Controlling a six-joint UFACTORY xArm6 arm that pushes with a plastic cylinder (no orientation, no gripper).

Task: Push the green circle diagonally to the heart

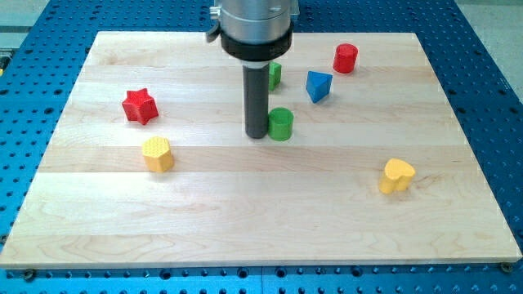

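Note:
The green circle (281,124) stands near the middle of the wooden board (245,220). My tip (257,135) rests on the board just to the view's left of the green circle, touching or nearly touching it. The yellow heart (396,175) lies toward the view's lower right, well apart from the circle. The rod comes down from the arm's head at the view's top.
A second green block (275,75) is partly hidden behind the rod. A blue triangle-like block (319,86) and a red cylinder (346,58) sit at the upper right. A red star (140,106) and a yellow hexagon (157,153) sit at the left.

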